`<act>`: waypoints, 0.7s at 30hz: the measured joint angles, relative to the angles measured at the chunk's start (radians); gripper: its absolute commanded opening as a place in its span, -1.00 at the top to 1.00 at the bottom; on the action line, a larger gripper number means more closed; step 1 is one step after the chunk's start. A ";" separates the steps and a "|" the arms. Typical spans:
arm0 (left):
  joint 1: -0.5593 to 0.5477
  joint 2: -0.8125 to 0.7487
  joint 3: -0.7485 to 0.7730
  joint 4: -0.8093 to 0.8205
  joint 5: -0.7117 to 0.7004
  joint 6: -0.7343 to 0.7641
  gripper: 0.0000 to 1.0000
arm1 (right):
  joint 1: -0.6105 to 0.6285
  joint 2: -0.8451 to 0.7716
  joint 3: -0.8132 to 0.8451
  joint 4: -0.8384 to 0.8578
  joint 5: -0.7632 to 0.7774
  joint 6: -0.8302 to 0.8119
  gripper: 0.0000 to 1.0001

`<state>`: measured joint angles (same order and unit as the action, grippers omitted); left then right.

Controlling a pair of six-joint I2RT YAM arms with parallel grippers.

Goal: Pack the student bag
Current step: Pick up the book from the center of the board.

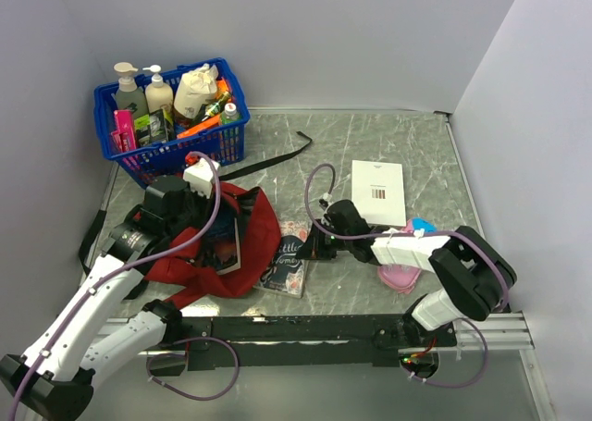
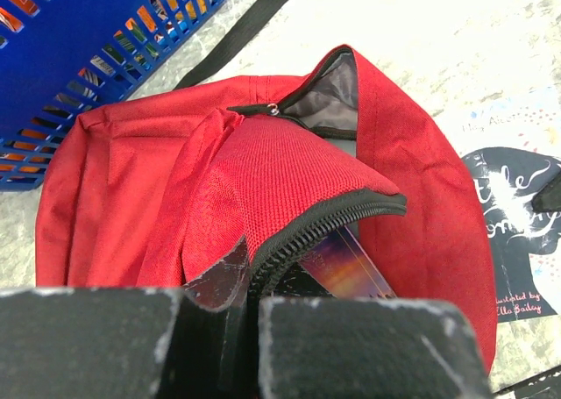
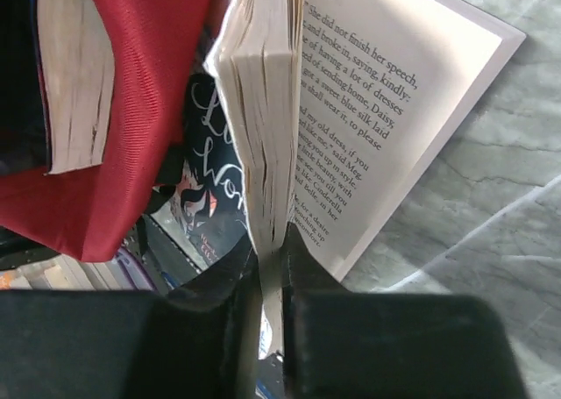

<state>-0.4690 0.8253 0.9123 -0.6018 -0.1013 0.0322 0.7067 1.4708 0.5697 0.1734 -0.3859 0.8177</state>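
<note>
Red fabric is pinched tight between the fingers of the left gripper (image 2: pixel 250 307): it clenches the zipper edge of the backpack (image 1: pixel 259 241) and holds that flap lifted, so the mouth gapes. The right gripper (image 3: pixel 272 281) is closed on the page block of a paperback (image 3: pixel 267 110), whose dark cover with white script lies just beside the backpack's mouth; one printed page fans out flat to the side.

The backpack lies on the left near part of the table (image 1: pixel 407 139), between the blue basket (image 1: pixel 162 157) and the arm bases. Its long axis seems to run roughly left to right, with the open mouth turned right, toward the paperback. A black strap (image 1: pixel 277 157) trails from it across the table.

Inside the backpack a glossy book (image 2: pixel 351 259) shows under the raised flap. The basket, at the far left corner, holds pump bottles (image 1: pixel 139 92) and tubes standing upright
</note>
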 measured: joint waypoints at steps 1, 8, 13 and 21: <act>0.001 0.000 0.000 0.000 0.000 0.000 0.98 | 0.001 -0.003 0.000 0.001 0.002 -0.004 1.00; 0.003 0.002 0.001 0.000 0.004 0.000 0.98 | -0.020 -0.232 0.020 -0.158 0.020 -0.078 1.00; 0.004 0.010 0.008 -0.002 0.008 0.000 0.98 | -0.033 -0.336 0.261 -0.381 0.043 -0.174 1.00; 0.004 0.017 0.021 -0.002 0.008 0.000 0.98 | 0.008 -0.294 0.440 -0.316 -0.155 -0.111 1.00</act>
<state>-0.4652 0.8425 0.9333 -0.6037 -0.0933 0.0326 0.7151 1.1763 1.0100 -0.1425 -0.5407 0.7067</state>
